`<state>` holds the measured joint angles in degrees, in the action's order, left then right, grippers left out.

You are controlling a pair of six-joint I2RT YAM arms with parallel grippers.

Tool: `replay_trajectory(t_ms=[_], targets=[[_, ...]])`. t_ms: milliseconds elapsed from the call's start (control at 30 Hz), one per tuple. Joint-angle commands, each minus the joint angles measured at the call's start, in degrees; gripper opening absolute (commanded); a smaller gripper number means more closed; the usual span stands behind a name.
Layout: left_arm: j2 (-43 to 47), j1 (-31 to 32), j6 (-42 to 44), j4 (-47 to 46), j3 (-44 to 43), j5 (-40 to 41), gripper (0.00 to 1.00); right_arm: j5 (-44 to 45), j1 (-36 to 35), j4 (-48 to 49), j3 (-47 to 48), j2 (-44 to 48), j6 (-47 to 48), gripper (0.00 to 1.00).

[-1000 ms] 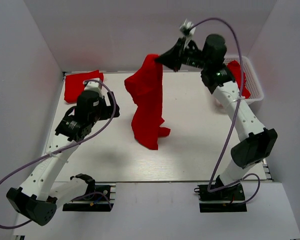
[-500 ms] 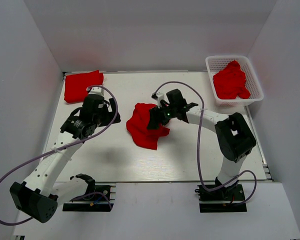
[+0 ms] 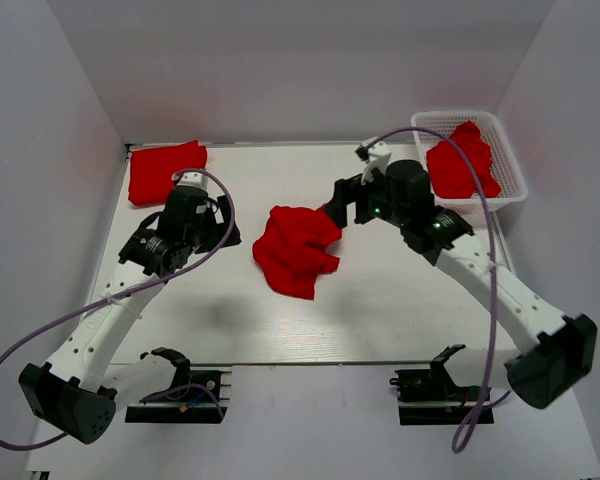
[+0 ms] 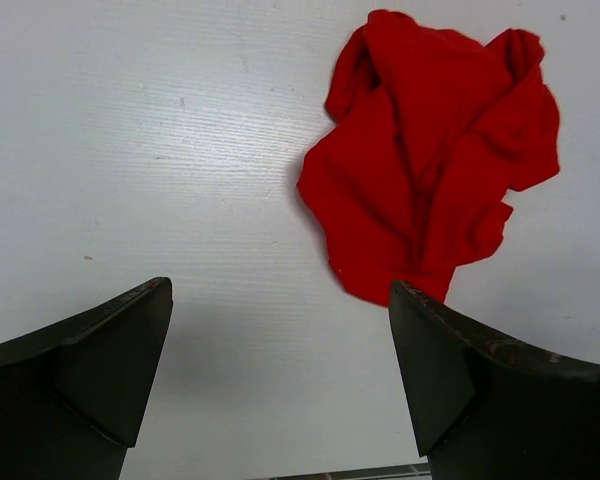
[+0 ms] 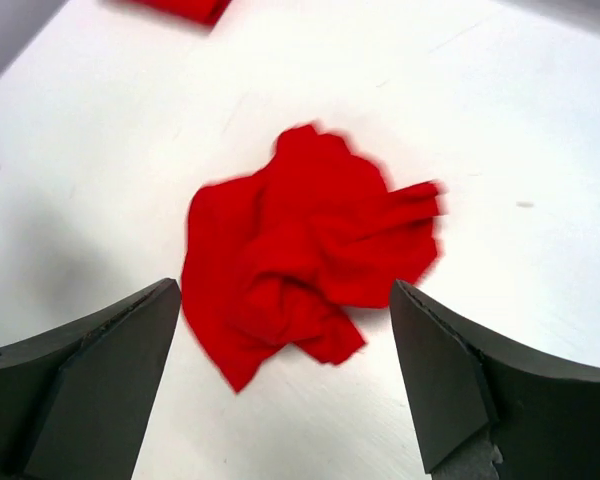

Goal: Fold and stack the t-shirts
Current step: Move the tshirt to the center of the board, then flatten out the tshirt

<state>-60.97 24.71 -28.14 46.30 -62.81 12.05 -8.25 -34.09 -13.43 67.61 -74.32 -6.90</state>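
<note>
A crumpled red t-shirt (image 3: 295, 248) lies in a heap near the middle of the table (image 3: 400, 300). The right gripper (image 5: 284, 288) hangs high above the heap's right edge, jaws spread wide and holding nothing. The left gripper (image 4: 278, 288) hovers off to the heap's left, just as wide and just as empty. A folded t-shirt (image 3: 165, 170) sits flat in the far left corner, and more red t-shirts (image 3: 462, 165) are bunched in the white basket (image 3: 508, 140) at the far right.

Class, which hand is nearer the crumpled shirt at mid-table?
Right. The right hand is open high above the crumpled shirt's far right edge; the left hand is open off its left side, a clear gap away.
</note>
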Motion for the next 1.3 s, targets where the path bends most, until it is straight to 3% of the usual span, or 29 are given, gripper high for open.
replay_trajectory(t_ms=[0,167,433,567,600,767,900,1033,1267], targets=[[1.3,-0.2,0.4,1.1,-5.2,0.1,0.99,16.9,0.3,-3.6,-0.3,5.5,-4.6,0.90],[2.7,-0.2,1.8,-0.9,-6.0,-1.1,0.99,23.4,0.3,-2.2,-3.6,11.8,-5.9,0.90],[-4.0,-0.2,1.3,-5.7,-6.0,-2.8,0.99,23.0,0.3,-5.1,-3.5,9.7,-7.9,0.90],[-15.3,-0.2,0.6,-9.0,-10.3,-4.0,0.99,24.9,0.9,-7.0,-3.3,5.8,-13.5,0.90],[-21.2,-0.2,0.6,-7.5,-16.0,-5.2,0.99,24.8,0.8,-7.5,-3.0,3.5,-16.4,0.90],[-38.3,-0.8,0.0,-6.5,-27.9,-6.3,0.99,24.7,2.0,-6.3,-2.3,-3.4,-22.7,0.90],[-51.2,-1.4,0.0,-3.9,-37.3,-6.9,0.96,22.7,2.8,1.4,-4.8,-7.8,-26.8,0.90],[-58.6,-1.4,1.9,-2.7,-41.3,-11.8,0.84,19.6,3.5,3.1,-3.0,-13.5,-28.5,0.90],[-61.1,-1.9,1.9,-5.1,-38.3,-11.5,0.82,14.5,4.5,3.1,-0.4,-20.9,-27.8,0.85]])
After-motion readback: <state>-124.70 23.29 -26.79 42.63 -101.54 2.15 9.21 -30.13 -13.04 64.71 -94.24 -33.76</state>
